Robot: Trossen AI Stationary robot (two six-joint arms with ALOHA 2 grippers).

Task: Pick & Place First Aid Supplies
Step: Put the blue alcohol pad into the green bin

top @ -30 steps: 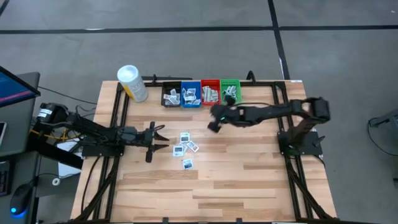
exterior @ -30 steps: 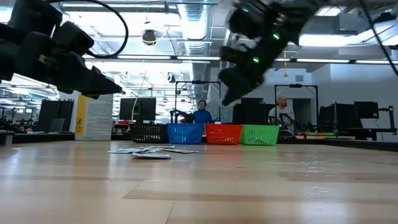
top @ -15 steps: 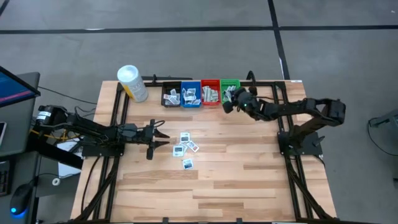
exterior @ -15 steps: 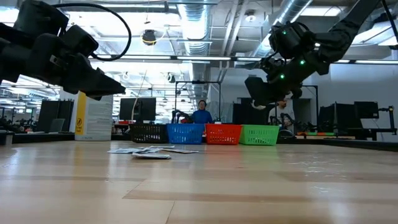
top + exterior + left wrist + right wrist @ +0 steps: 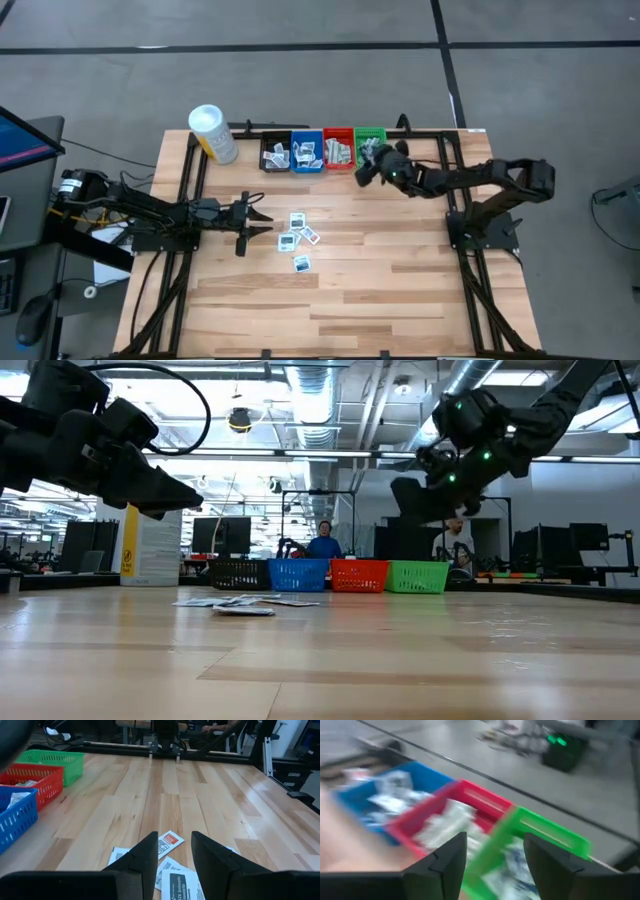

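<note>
Several small white packets, the first aid supplies (image 5: 297, 238), lie flat on the wooden table near its middle. My left gripper (image 5: 262, 222) stands open just left of them, a little above the table; in its wrist view the packets (image 5: 170, 841) lie ahead of and below its fingers, and nothing is between them. My right gripper (image 5: 362, 170) hangs open over the near edge of the green bin (image 5: 370, 145), nothing showing between its fingers. The green bin (image 5: 540, 832) with packets inside lies right beneath them in the right wrist view.
Black (image 5: 275, 155), blue (image 5: 306, 153), red (image 5: 338, 150) and green bins stand in a row at the far edge, each holding packets. A white-capped yellow container (image 5: 212, 133) stands at the far left corner. Bare wood fills the near half of the table (image 5: 380, 300).
My right gripper has gone from above the table's middle toward the far edge and now hangs over the green bin, where its fingers have opened. It has also rolled and tipped. The packets on the table lie as before.
</note>
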